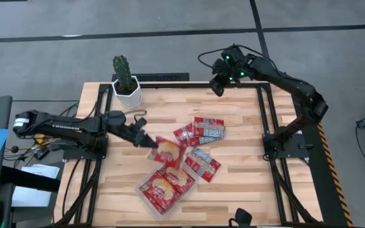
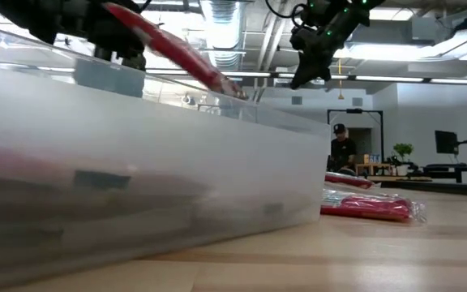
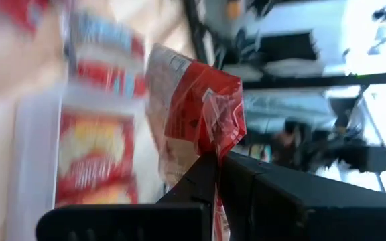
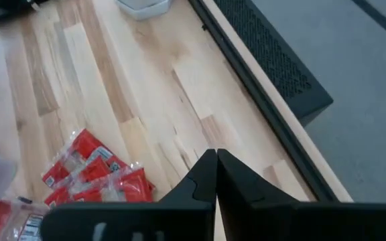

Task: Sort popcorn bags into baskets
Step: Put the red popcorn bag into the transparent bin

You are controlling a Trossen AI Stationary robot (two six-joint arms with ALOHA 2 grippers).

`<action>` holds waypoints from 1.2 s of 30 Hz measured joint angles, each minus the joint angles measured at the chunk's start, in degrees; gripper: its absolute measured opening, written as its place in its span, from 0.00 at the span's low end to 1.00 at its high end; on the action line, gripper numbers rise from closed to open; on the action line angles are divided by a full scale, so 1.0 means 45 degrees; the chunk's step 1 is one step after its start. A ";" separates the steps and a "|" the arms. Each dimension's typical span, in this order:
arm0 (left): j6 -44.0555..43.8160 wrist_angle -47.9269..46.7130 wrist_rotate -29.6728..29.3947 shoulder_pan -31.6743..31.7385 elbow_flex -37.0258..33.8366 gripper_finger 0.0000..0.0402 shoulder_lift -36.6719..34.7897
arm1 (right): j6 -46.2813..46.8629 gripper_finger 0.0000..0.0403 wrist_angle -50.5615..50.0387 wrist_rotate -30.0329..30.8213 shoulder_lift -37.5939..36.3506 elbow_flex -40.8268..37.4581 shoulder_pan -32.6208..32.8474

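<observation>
The wooden counter [image 1: 233,183] carries the clear basket [image 1: 146,196], already holding packets, near its front edge. Loose popcorn bags [image 1: 201,132] lie scattered right of centre. One bag [image 1: 165,151] is clamped by its corner in the left claw [image 1: 146,142], above the basket's far end. The right claw [image 1: 218,88] is held together, empty, at the table's far edge. Released early, the tilted bag could be dropped outside the rim.

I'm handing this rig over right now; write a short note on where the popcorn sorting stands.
Left gripper: shut on a popcorn bag, held in the air over the clear tray.
Right gripper: shut, empty, raised at the table's far edge.
Done: at least two bags lie in the tray.
Left: drop the held bag in, then move the loose bags lying on the table beside the tray.
</observation>
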 joint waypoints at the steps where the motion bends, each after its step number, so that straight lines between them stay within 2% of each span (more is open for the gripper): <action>1: -0.0147 -0.0126 -0.0003 -0.0340 0.0000 0.00 0.0114 | 0.0000 0.09 -0.0046 0.0002 0.0046 0.0000 0.0000; 7: -0.0386 -0.0407 -0.0076 -0.1578 0.0001 0.00 0.1153 | -0.0114 0.09 -0.0113 -0.0003 0.0033 0.0000 0.0117; 14: -0.0157 -0.0420 0.0181 -0.1692 0.0144 0.00 0.2937 | -0.0137 0.05 -0.0188 -0.0018 0.0033 0.0000 0.0103; 21: 0.1338 -0.0991 0.1284 -0.1646 0.1650 0.00 0.4839 | -0.0138 0.08 -0.0271 -0.0018 0.0033 0.0000 0.0107; 27: 0.2988 -0.3028 0.1478 -0.1471 0.3096 0.00 0.6088 | -0.0137 0.10 -0.0281 -0.0027 0.0033 0.0000 0.0102; 30: 0.3870 -0.3232 0.1477 -0.1254 0.3547 0.00 0.6684 | -0.0139 0.09 -0.0290 -0.0027 0.0033 0.0000 0.0104; 33: 0.4455 -0.3199 0.1343 -0.1041 0.3872 0.03 0.7143 | -0.0354 0.08 -0.0421 -0.0027 0.0033 0.0000 0.0107; 36: 0.4688 -0.3207 0.1358 -0.0854 0.4121 0.10 0.7473 | -0.0427 0.06 -0.0574 -0.0031 0.0033 -0.0005 0.0102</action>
